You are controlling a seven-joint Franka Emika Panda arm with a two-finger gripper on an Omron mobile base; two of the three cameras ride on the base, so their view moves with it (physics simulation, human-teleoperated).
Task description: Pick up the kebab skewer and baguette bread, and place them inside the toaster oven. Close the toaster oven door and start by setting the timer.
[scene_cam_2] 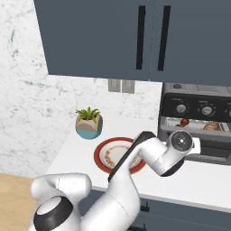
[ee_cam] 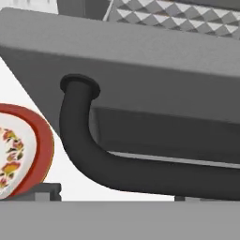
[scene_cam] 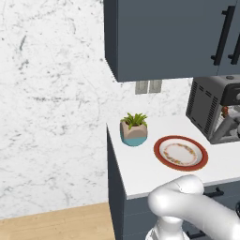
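The jaws stood wide apart, close against the black bar handle of the lowered toaster oven door; the plate sat on the worktop.

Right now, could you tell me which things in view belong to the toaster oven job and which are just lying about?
Part of the job:
- toaster oven, food on its rack
- toaster oven door, open, with its black bar handle
- gripper, open, close to that handle

Just lying about:
- plate, now empty
- potted plant
- wall cabinets
- wall outlets
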